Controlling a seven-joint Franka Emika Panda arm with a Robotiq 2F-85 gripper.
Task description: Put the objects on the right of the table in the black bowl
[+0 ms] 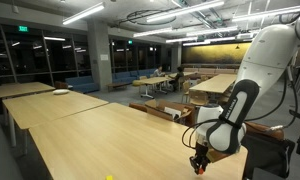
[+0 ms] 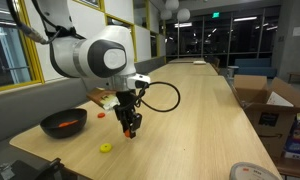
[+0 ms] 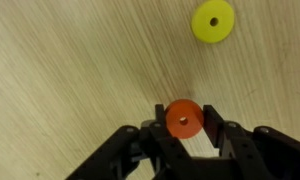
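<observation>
Small round orange ring (image 3: 183, 118) gripped tight between both sides of the black end effector (image 3: 184, 127), over the pale wooden bench (image 3: 50, 60). Little yellow ring (image 3: 212, 20) flat nearby. Further off, low dark round bowl (image 2: 62, 133) with something orange (image 2: 67, 122) inside

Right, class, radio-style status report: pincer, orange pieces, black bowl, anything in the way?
Pincer shut on orange ring. Black bowl close by, apart from pincer. Yellow ring nearby, clear of pincer.

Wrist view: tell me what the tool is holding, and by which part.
The tool holds an orange ring, pinched at its outer edge from two opposite sides. The ring's hole faces the camera.
</observation>
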